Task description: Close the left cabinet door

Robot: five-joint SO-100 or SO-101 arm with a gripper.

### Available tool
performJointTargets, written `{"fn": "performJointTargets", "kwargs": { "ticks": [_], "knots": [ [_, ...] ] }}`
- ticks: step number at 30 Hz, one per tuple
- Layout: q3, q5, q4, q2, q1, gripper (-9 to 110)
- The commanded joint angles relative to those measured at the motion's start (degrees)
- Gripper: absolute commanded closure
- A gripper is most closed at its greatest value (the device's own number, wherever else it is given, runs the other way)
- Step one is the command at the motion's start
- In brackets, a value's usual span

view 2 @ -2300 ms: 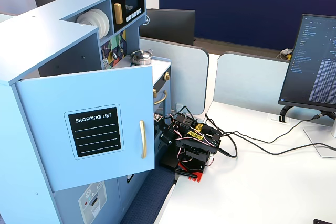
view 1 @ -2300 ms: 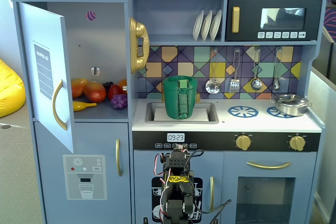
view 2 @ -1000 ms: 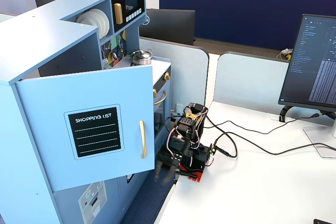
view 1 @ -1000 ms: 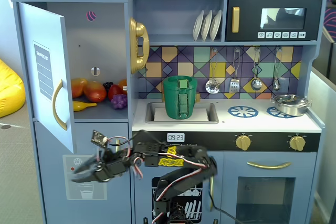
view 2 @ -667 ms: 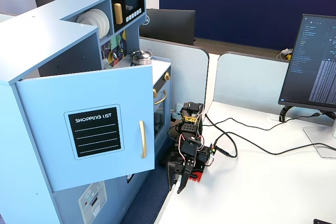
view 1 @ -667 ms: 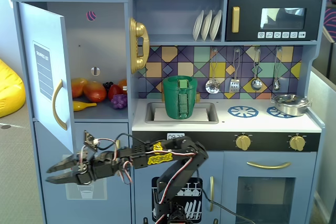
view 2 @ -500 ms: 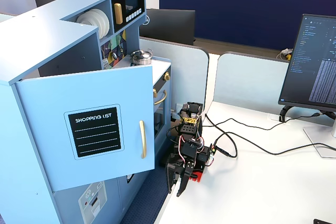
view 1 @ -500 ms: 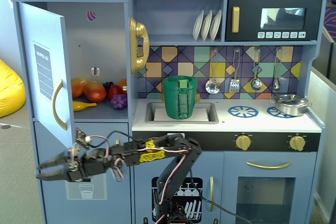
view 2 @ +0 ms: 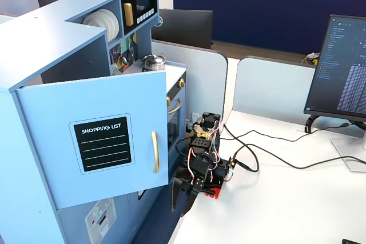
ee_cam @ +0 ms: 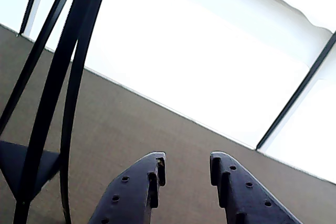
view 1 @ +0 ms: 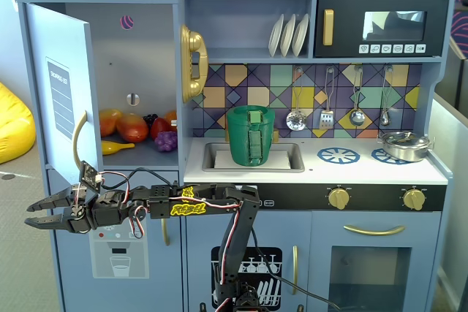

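The left cabinet door [view 2: 103,141] is light blue with a black "SHOPPING LIST" panel and a gold handle [view 2: 154,151]. It stands wide open, and one fixed view shows it nearly edge-on [view 1: 64,100]. My gripper [view 1: 33,213] is open and empty. It reaches out to the left, just below the door's lower edge and apart from it. In the other fixed view the gripper [view 2: 179,198] sits below and right of the door's free lower corner. In the wrist view the fingertips [ee_cam: 152,169] stand apart over brown carpet, with nothing between them.
Toy fruit [view 1: 131,128] lies on the bottom of the open cabinet. A lower door with a dispenser graphic [view 1: 119,253] is behind the arm. A gold phone [view 1: 192,63], a green basket [view 1: 251,135] and a pot [view 1: 404,145] are on the kitchen. Cables [view 2: 269,141] and a monitor [view 2: 343,67] are on the white desk. Black chair legs [ee_cam: 63,77] show in the wrist view.
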Motion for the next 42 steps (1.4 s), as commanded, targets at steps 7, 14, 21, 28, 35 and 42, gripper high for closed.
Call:
{"fn": "performJointTargets", "kwargs": {
  "ticks": [7, 14, 21, 28, 35, 42],
  "knots": [
    [-2.3, -1.1, -0.2, 2.2, 5.6, 102],
    [2.0, -0.4, -0.4, 5.6, 10.4, 102],
    [4.7, 0.7, -0.4, 10.0, 21.8, 102],
    [4.7, 0.4, -1.1, 11.9, 38.1, 102],
    [2.5, 2.1, -1.0, 10.7, 50.7, 101],
    [7.1, 2.0, -1.5, 14.3, 50.4, 101]
  ]
}}
